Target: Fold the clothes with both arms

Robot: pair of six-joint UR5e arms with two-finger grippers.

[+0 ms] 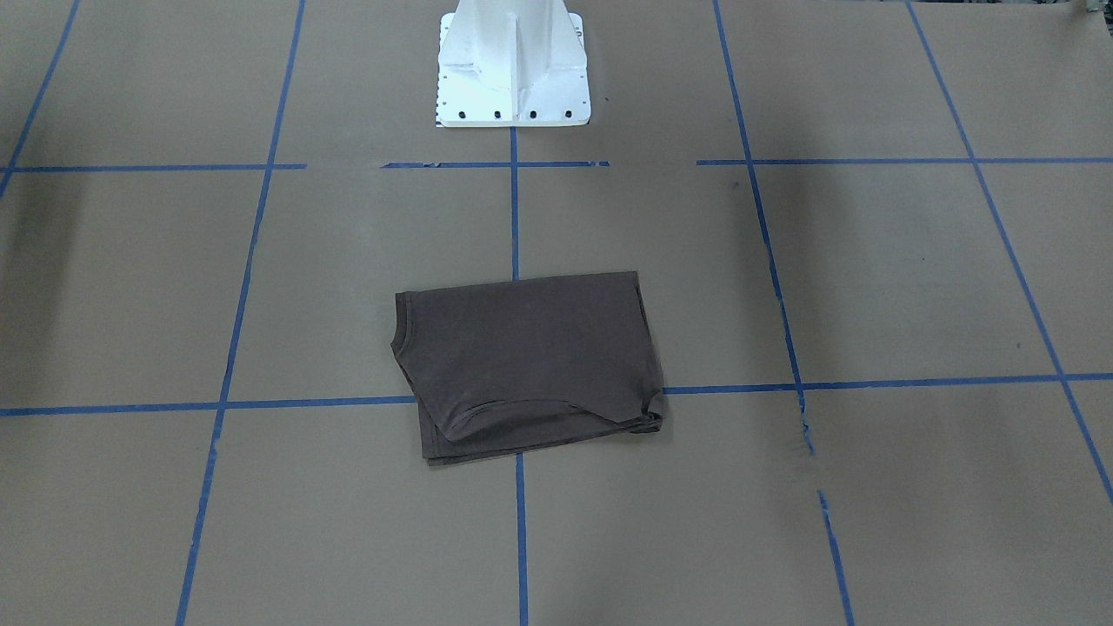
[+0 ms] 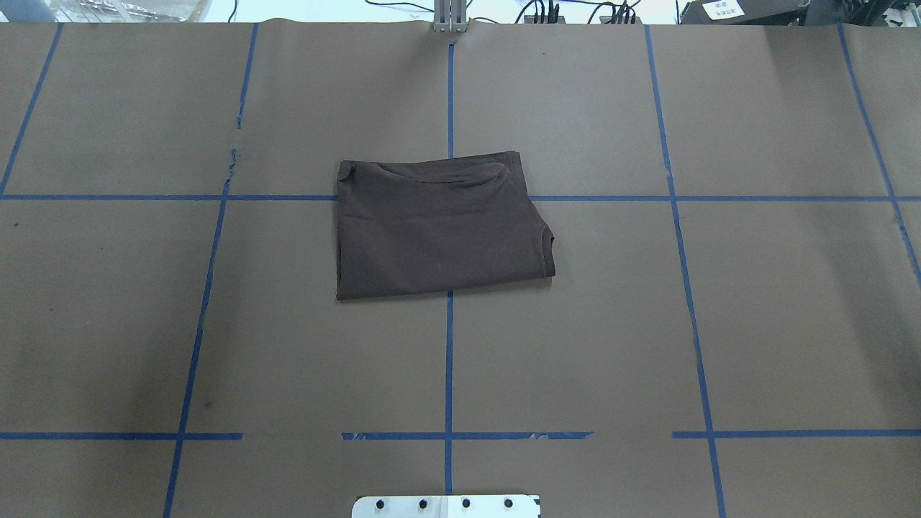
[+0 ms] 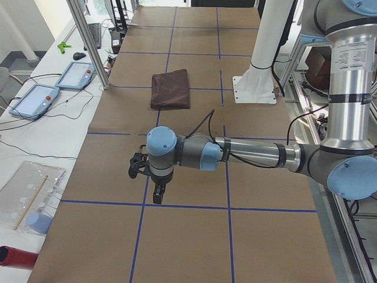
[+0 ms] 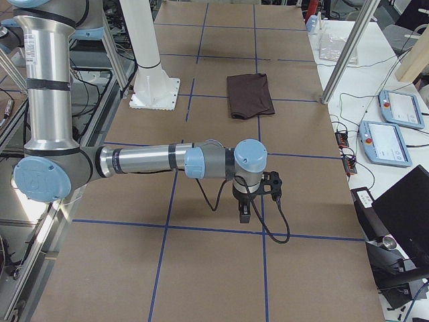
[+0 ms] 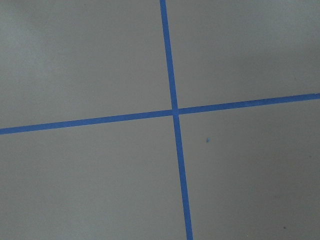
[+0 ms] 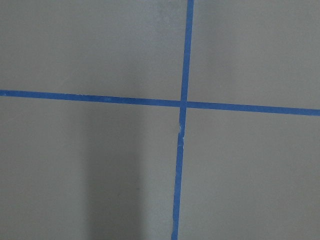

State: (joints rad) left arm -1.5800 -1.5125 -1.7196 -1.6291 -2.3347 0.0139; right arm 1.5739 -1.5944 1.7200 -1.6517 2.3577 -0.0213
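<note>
While the folded dark-brown fabric T-shirt (image 1: pixel 530 356) lies flat, the black left gripper (image 3: pixel 158 194) and right gripper (image 4: pixel 245 213) hang well apart from it; their finger gap cannot be told.

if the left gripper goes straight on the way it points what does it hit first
Probably the brown table cover, near a blue tape crossing. The left gripper points down; the T-shirt lies well away.

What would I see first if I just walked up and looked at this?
A dark brown T-shirt, folded into a rectangle, lies alone in the middle of the brown table, which is crossed by blue tape lines. The left arm and right arm reach out low at opposite ends of the table, with the left gripper and right gripper pointing down, away from the T-shirt.
</note>
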